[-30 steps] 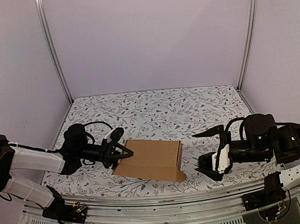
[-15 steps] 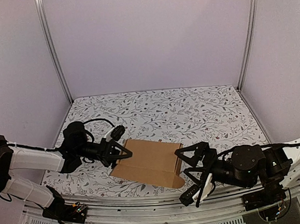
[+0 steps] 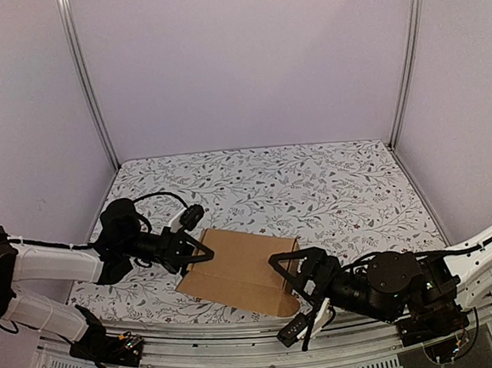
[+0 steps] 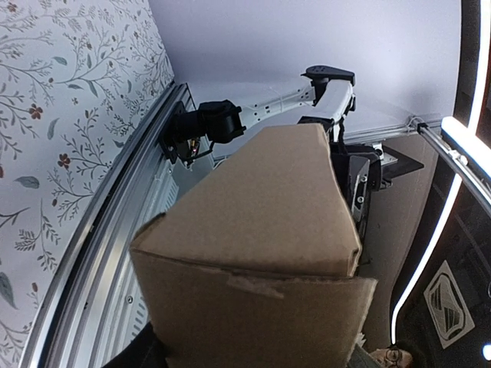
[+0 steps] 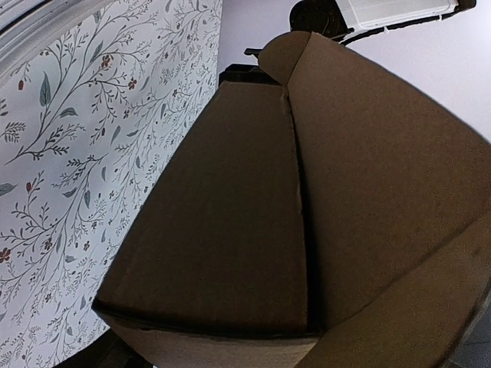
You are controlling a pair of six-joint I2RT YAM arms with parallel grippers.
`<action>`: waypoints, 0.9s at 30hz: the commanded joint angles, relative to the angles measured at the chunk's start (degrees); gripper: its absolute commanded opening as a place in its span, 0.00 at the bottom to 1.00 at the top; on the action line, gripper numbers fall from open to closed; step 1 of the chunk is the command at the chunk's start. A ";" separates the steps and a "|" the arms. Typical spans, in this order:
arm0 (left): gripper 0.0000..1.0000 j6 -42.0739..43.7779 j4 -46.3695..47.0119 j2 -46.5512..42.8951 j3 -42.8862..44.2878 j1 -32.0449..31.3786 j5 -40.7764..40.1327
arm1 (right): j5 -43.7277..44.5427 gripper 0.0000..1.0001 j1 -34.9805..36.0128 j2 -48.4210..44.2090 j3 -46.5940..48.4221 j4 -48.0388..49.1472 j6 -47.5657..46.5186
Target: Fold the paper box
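The paper box (image 3: 240, 268) is a plain brown, partly folded carton held up above the flowered table near the front edge. My left gripper (image 3: 202, 249) is at its left edge and is shut on the cardboard there. In the left wrist view the box (image 4: 261, 215) fills the lower frame and hides the fingers. My right gripper (image 3: 279, 296) is open wide at the box's right end, with one finger above the end flap and one below it near the rail. In the right wrist view the box (image 5: 307, 192) fills the frame and the fingers are hidden.
A flowered cloth (image 3: 314, 187) covers the table. An aluminium rail (image 3: 241, 342) runs along the front edge. Two metal posts (image 3: 85, 86) (image 3: 407, 60) stand at the back corners against plain walls. The right arm (image 4: 326, 88) shows beyond the box in the left wrist view.
My right arm has swung in from the right side, and its open gripper now sits at the box's right end. The left gripper has shifted the box slightly, turning it.
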 commanded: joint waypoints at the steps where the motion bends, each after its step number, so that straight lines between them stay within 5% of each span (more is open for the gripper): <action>1: 0.46 1.58 -0.22 -1.10 0.88 0.17 1.07 | 1.16 0.79 0.92 0.41 -0.59 2.62 -0.10; 10: 0.48 2.55 -1.36 -1.25 0.90 -0.10 0.68 | 3.33 0.57 1.78 -0.17 -0.67 2.39 4.67; 21: 0.82 4.89 -6.34 -4.94 2.46 0.13 -3.16 | 5.02 0.42 2.41 -1.12 -0.76 1.64 13.38; 24: 0.85 9.28 -14.95 -8.80 5.09 0.42 -6.17 | 4.67 0.41 2.43 -2.72 -0.40 -2.51 19.01; 27: 0.87 20.87 -33.73 -14.29 9.96 0.80 -12.64 | 4.34 0.41 2.44 -3.92 0.34 -8.41 25.53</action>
